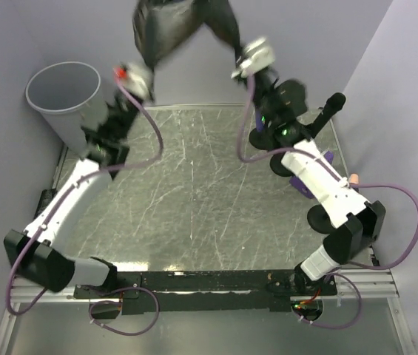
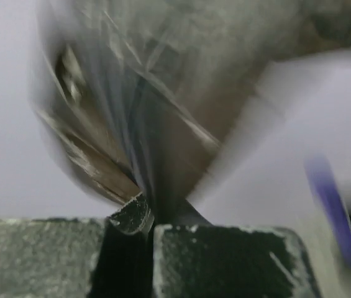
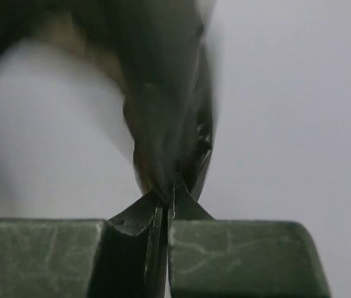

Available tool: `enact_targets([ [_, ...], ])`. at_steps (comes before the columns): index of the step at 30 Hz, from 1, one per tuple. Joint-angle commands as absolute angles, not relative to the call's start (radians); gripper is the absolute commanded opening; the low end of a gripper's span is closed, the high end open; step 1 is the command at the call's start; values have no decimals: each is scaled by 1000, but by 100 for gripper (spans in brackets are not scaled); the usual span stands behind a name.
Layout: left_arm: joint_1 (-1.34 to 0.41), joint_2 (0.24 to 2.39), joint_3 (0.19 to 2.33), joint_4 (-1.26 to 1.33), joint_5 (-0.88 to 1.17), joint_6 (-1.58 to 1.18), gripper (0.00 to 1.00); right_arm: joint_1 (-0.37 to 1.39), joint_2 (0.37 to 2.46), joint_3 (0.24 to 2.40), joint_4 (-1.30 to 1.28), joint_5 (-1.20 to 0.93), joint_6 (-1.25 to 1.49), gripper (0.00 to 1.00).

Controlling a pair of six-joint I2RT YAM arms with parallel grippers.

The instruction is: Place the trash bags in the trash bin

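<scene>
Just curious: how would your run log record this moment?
left hand, right hand: shut on trash bag | trash bin: upright, bag not inside

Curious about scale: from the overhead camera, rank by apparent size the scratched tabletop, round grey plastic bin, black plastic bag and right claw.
1. Scratched tabletop.
2-3. Round light grey plastic bin and black plastic bag: alike; the bag is cut off and held up nearer the camera.
4. Right gripper.

The trash bag (image 1: pixel 183 26) was thin, glossy black plastic film, creased; the trash bin (image 1: pixel 49 111) smooth matt grey plastic; the bench (image 1: pixel 209 200) a scratched, dully shining metal-like sheet.
</scene>
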State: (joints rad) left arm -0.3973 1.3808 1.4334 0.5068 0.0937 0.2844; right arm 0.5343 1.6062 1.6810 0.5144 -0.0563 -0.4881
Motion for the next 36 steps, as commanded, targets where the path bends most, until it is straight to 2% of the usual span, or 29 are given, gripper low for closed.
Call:
enact_targets([
  [1, -383, 1222, 883, 257, 400, 577, 1, 506, 1497, 1076, 173, -89, -630, 0],
  [3, -387, 1041, 658, 163, 498, 751, 1, 506, 1267, 774, 193, -205, -634, 0],
  [6, -406, 890, 592, 62, 517, 737, 1, 506, 1080, 684, 75, -235, -579, 0],
  [13, -411, 1050, 836, -190, 508, 430, 1, 509, 1144, 914, -112, -271, -359, 0],
  [18, -362, 1215, 1012, -202, 428, 122, 1, 479, 1303, 1104, -127, -249, -215, 0],
  [20, -328, 1297, 1119, -212, 410, 43, 0, 456, 1415, 1242, -156, -227, -174, 0],
  [22, -284, 1417, 1282, -283, 367, 6, 1, 424, 1559, 1490, -211, -213, -146, 0],
  [28, -157, 1716, 1872, -397, 256, -67, 1, 376, 2067, 2460, -431, -100, -196, 0],
  [30, -141, 1746, 2038, -345, 201, -86, 1, 377, 2112, 2632, -327, -84, -216, 0],
  [32, -141, 1729, 2121, -182, 161, -95, 1, 382, 2006, 2547, -71, -94, -207, 0],
  [34, -144, 1669, 2106, 49, 152, -113, 1, 403, 1855, 2308, 273, -90, -224, 0],
  [36, -182, 1603, 2054, 289, 124, -57, 1, 449, 1819, 2371, 373, -109, -296, 0],
])
